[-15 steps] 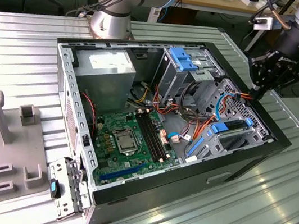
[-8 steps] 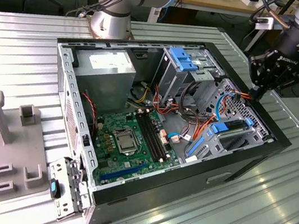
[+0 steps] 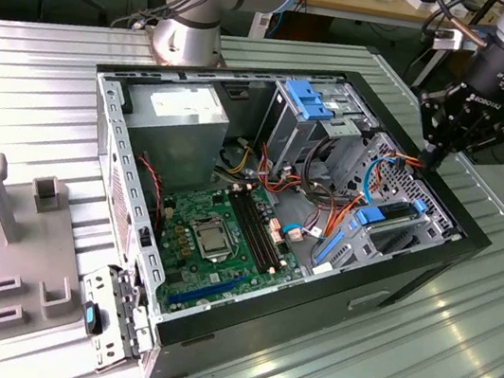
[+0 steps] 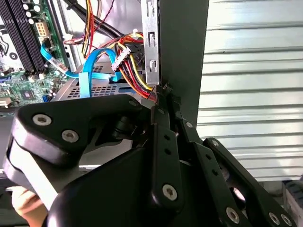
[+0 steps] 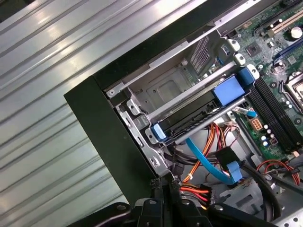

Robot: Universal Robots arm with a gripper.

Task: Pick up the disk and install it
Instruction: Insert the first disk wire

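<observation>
The disk (image 5: 189,118) is a dark flat slab with blue carrier ends, lying edge-on in the lower metal bay at a corner of the open computer case (image 5: 102,123). In the exterior view the disk (image 3: 391,232) sits low on the case's right side, between blue tabs. My gripper (image 3: 432,160) hangs over the case's right wall, just above and behind that bay. Its black fingertips are closed on a bundle of coloured wires in both wrist views, close to the case wall. The gripper (image 4: 164,90) (image 5: 163,183) does not touch the disk.
Inside the case are a green motherboard (image 3: 216,236), a grey power-supply box (image 3: 187,112), an upper drive cage with blue tabs (image 3: 313,103) and loose cables (image 3: 325,210). A grey fixture (image 3: 9,208) stands on the ribbed metal table (image 3: 397,365) at the exterior view's left.
</observation>
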